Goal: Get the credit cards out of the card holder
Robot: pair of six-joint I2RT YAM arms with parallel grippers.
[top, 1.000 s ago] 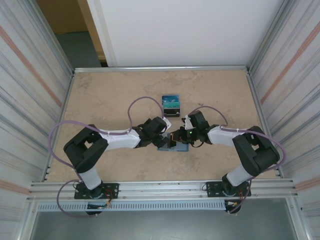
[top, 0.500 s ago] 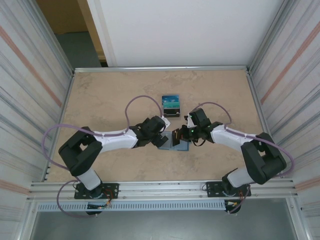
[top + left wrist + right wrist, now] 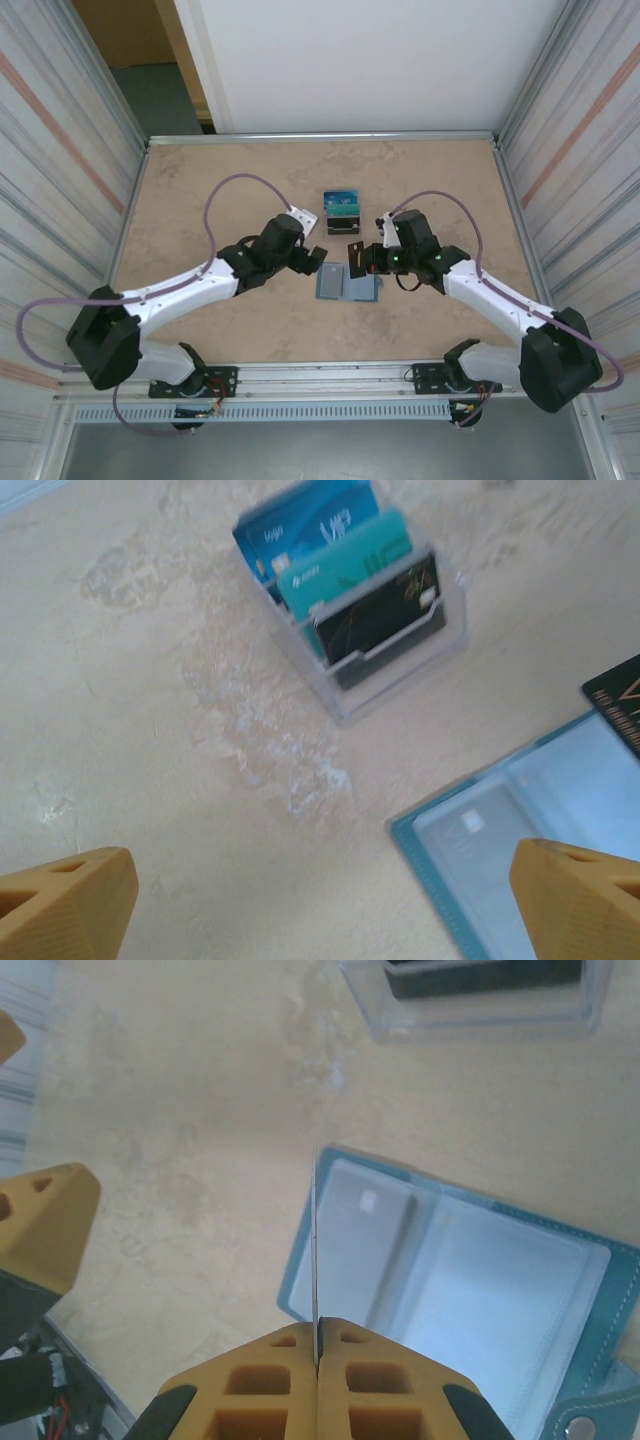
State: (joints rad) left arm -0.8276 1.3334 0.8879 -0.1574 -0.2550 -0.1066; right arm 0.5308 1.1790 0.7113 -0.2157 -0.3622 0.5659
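Observation:
The card holder (image 3: 347, 286) lies open on the table, a teal wallet with pale grey-blue pockets (image 3: 470, 1290); its left corner shows in the left wrist view (image 3: 500, 830). My right gripper (image 3: 317, 1332) is shut on a thin dark credit card (image 3: 316, 1240), seen edge-on, raised over the wallet's right half. From above, that card (image 3: 354, 259) sticks out of the right gripper (image 3: 364, 262). My left gripper (image 3: 314, 258) hovers just left of the wallet, open and holding nothing (image 3: 325, 910). The held card's corner (image 3: 618, 695) shows at the right edge.
A clear stand (image 3: 342, 211) behind the wallet holds a blue, a teal and a black card upright (image 3: 340, 585); its base shows in the right wrist view (image 3: 480, 1000). Metal rails border the beige table (image 3: 200, 190).
The right gripper closed on a card at the wallet and lifted it out. The left gripper drew back to the left, off the wallet, staying open.

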